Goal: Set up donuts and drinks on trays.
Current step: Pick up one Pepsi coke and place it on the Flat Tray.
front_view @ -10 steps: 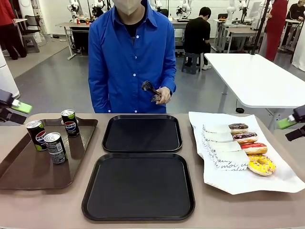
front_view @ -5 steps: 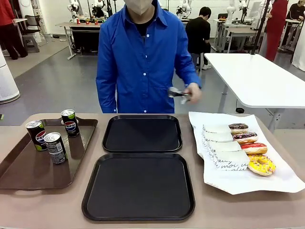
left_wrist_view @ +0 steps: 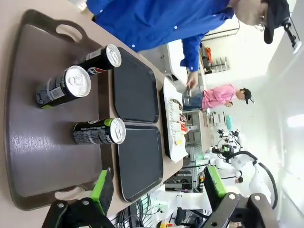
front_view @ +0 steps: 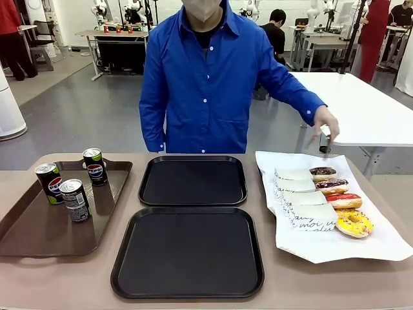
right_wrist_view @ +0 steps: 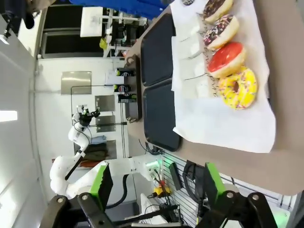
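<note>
The four donuts (front_view: pixel 344 201) lie in a row on a white paper sheet (front_view: pixel 322 248) at the right of the worktop (front_view: pixel 64 279), each tucked partly into a paper sleeve (front_view: pixel 303 201). They look soft, light and easily marred, with sticky glaze, so the sleeved half is probably the place to pinch, and gently. The three drinks (front_view: pixel 75 200) stand upright on the brown tray (front_view: pixel 39 236) at the left. They are likely stiff, smooth and heavier, best taken across the body at mid-height, where the slick wall could slip. The two black trays (front_view: pixel 193 182) sit bare in the middle, one behind the other. The left claw (left_wrist_view: pixel 158 185) hangs over the brown tray's end with its fingers spread wide, holding nothing. The right claw (right_wrist_view: pixel 156 183) is likewise spread and unloaded beside the sheet. The person's hand (front_view: pixel 326 121) reaches out above the sheet's far edge.
</note>
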`<action>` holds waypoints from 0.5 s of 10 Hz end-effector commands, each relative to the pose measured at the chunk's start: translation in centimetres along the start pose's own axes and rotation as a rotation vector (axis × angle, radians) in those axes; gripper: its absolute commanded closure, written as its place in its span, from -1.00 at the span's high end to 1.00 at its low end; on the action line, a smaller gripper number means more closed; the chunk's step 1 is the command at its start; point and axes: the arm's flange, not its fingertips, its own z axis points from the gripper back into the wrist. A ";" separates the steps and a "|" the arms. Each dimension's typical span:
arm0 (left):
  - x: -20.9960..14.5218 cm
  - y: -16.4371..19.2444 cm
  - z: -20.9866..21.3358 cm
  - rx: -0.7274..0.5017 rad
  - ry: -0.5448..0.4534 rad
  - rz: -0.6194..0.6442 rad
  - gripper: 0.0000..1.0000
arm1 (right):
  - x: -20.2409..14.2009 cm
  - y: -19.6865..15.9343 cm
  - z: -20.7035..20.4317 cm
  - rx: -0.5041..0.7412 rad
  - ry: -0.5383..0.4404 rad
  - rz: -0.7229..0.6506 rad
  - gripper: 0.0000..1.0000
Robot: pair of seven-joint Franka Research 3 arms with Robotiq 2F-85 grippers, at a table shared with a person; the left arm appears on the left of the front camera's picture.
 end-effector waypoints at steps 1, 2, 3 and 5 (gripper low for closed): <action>0.1 0.1 0.9 0.036 -0.003 -0.038 1.00 | 0.3 -0.3 0.4 -0.003 -0.023 0.004 1.00; -0.1 -0.7 1.0 0.085 0.011 -0.081 1.00 | 1.0 -0.3 0.1 -0.025 -0.110 -0.028 1.00; 0.0 0.1 0.6 0.011 -0.011 -0.002 1.00 | -0.2 -0.2 0.3 -0.002 -0.011 -0.005 1.00; 0.0 0.1 0.6 0.011 -0.011 -0.002 1.00 | -0.2 -0.2 0.3 -0.002 -0.011 -0.005 1.00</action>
